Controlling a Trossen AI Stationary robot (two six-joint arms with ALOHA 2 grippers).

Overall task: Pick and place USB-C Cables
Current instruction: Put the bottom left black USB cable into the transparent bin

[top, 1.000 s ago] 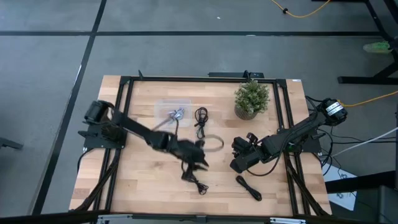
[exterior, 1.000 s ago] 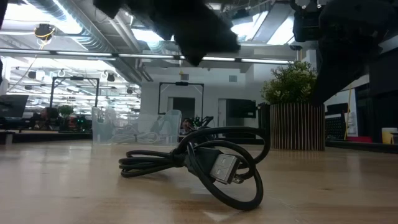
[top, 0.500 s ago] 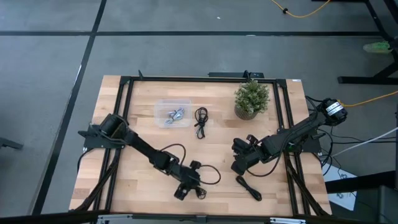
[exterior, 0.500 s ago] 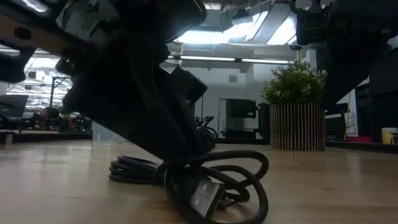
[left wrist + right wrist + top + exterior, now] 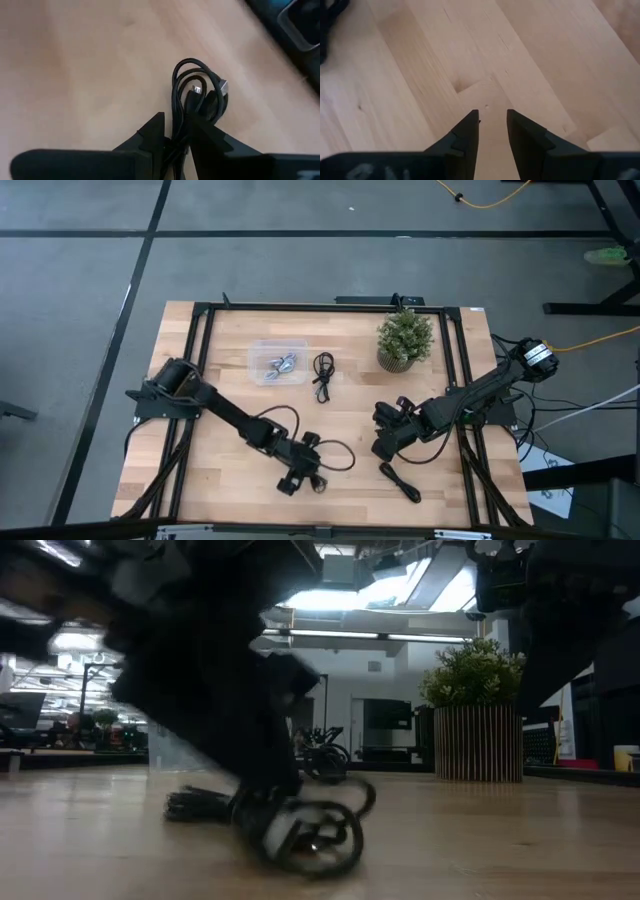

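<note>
A black USB-C cable (image 5: 318, 483) lies coiled near the table's near edge. Its loops and plug (image 5: 200, 95) spread out beyond my left gripper (image 5: 177, 137), which is down on it and part open around its strands. The low view shows the same coil (image 5: 310, 835) on the wood under that gripper (image 5: 250, 805). Two more black cables rest flat on the table, one (image 5: 400, 480) near my right gripper and one (image 5: 322, 375) beside the clear box. Pale cables (image 5: 283, 364) lie inside the box. My right gripper (image 5: 492, 120) hovers right of centre (image 5: 385, 442), its fingers a little apart over bare wood. My left gripper has several strands at one end of the black cable's coil (image 5: 176, 127) between its two part-open fingers. It comes from above, slanting toward the near edge. The rest of the coil (image 5: 320, 840) lies on the table beyond the fingertips.
A clear plastic box (image 5: 262, 350) sits at the far left-centre. A potted plant (image 5: 405, 338) stands at the far right. A black frame (image 5: 300, 307) runs along the table's far edge and both sides. Bare wood shows at the near left.
My left gripper has moved from mid-table toward the near edge and dropped onto the black cable there. In the last half second the coil has shifted and drawn together on the wood under the gripper.
</note>
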